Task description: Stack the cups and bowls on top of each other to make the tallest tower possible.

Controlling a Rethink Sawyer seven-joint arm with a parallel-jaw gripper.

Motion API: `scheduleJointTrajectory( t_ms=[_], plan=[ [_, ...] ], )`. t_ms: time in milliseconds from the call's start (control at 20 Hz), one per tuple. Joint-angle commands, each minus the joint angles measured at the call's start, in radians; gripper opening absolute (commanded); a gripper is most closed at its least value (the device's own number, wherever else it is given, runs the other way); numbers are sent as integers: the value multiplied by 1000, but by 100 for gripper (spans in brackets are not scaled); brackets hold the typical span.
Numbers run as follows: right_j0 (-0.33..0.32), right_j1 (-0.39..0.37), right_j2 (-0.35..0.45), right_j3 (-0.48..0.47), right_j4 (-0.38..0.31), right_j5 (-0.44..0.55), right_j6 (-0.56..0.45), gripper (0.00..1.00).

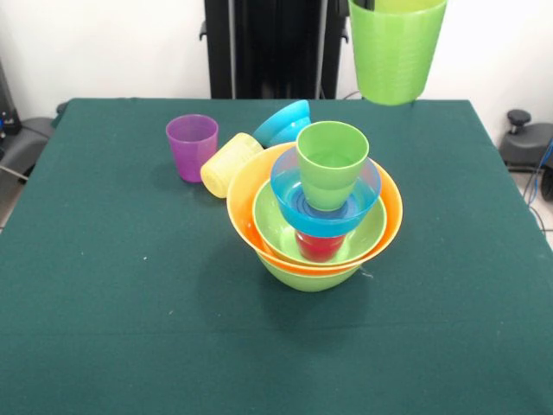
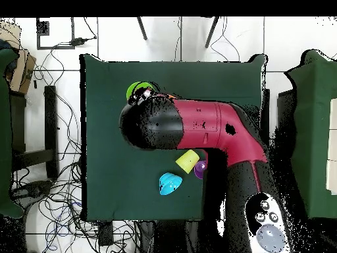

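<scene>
Item: tower (image 1: 315, 226), centre of the worktop (image 1: 104, 328). Lime green bowl, orange bowl (image 1: 246, 194), second lime bowl, red cup (image 1: 320, 246), blue bowl (image 1: 326, 214), light green cup (image 1: 332, 162) uppermost.

Item: second light green cup (image 1: 396, 47), aloft far right (hand itself out of sight, so its grip cannot be told).

Loose stock, just behind and left of the tower: purple cup (image 1: 192, 145), yellow cup (image 1: 230, 164) on its side, blue bowl (image 1: 285, 123) tilted.

Step judged: carrying the cup; next, centre it over the topmost cup and lower.

Cup (image 1: 332, 162) in bowl (image 1: 325, 201) atop tower (image 1: 314, 226).
</scene>
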Motion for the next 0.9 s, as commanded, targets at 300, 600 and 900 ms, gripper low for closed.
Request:
scheduleJointTrajectory(
  t_ms=[300,600,900],
  plan=[
    [-61,99,135,-29,-117,122,-324,0],
    [-99,100,171,-18,-132,128,-338,0],
    [-126,91,201,-3,-147,139,-331,0]
  ],
)
